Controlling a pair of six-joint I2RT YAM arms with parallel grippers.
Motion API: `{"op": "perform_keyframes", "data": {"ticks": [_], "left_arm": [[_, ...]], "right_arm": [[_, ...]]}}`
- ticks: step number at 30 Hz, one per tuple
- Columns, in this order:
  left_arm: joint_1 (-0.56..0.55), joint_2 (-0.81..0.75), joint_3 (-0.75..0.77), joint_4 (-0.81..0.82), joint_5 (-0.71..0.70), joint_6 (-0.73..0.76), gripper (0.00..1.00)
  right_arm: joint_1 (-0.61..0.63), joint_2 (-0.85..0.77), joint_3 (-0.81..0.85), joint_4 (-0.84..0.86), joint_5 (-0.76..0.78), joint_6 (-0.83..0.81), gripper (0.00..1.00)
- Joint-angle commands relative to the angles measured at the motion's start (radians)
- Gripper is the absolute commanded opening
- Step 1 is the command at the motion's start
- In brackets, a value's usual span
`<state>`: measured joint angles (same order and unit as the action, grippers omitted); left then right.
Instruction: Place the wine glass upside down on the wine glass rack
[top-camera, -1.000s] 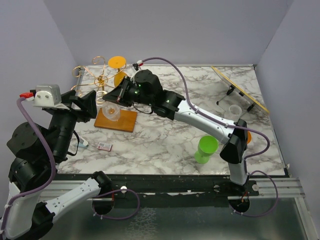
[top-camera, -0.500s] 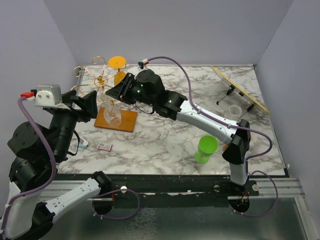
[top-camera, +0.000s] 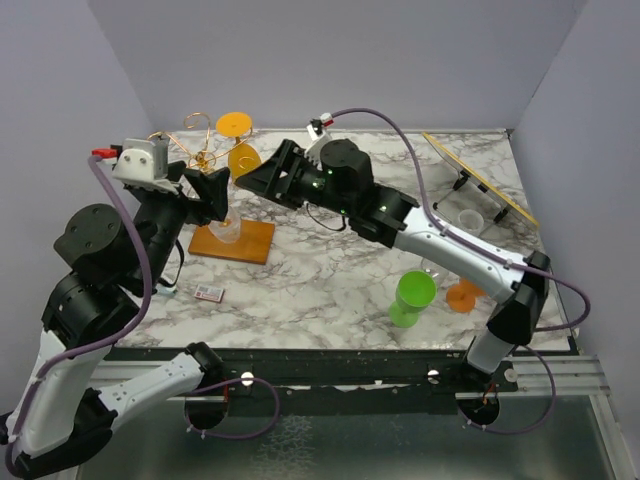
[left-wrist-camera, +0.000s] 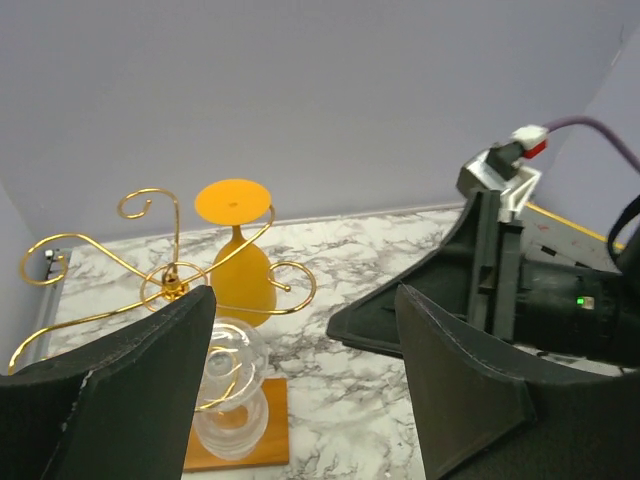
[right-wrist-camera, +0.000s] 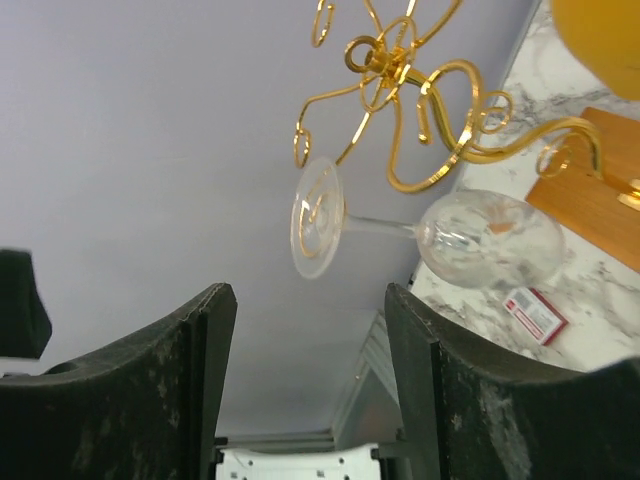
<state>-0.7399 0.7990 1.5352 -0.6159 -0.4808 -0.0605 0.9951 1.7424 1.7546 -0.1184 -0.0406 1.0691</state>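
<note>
The wine glass rack (top-camera: 197, 158) is gold wire on a wooden base (top-camera: 250, 243). A clear wine glass (top-camera: 226, 228) hangs upside down from one curled arm, its foot (right-wrist-camera: 318, 230) on the curl and its bowl (right-wrist-camera: 490, 240) just above the base. An orange glass (top-camera: 240, 152) hangs on the far side. My right gripper (top-camera: 262, 178) is open, a short way right of the clear glass, with nothing between its fingers (right-wrist-camera: 150, 390). My left gripper (top-camera: 215, 190) is open above the glass, which sits near its left finger (left-wrist-camera: 110, 400).
A small red-and-white card (top-camera: 209, 292) lies in front of the base. A green cup (top-camera: 412, 297) and an orange piece (top-camera: 463, 297) stand near the front right. A clear cup (top-camera: 468, 222) and a tilted board on a stand (top-camera: 480, 175) are at the back right.
My right gripper has opened, let go of the clear glass and drawn back to the right. The glass now hangs from the rack. My left arm has moved toward the rack.
</note>
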Motion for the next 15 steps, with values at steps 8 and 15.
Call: {"op": "perform_keyframes", "data": {"ticks": [8, 15], "left_arm": [[0.001, 0.091, 0.014, 0.024, 0.344, -0.035, 0.80], [0.002, 0.080, -0.148, 0.150, 0.481, -0.072, 0.99]], "right_arm": [[-0.036, -0.401, -0.301, -0.328, 0.424, -0.452, 0.76], [-0.036, -0.593, -0.441, -0.636, 0.571, -0.441, 0.78]]}}
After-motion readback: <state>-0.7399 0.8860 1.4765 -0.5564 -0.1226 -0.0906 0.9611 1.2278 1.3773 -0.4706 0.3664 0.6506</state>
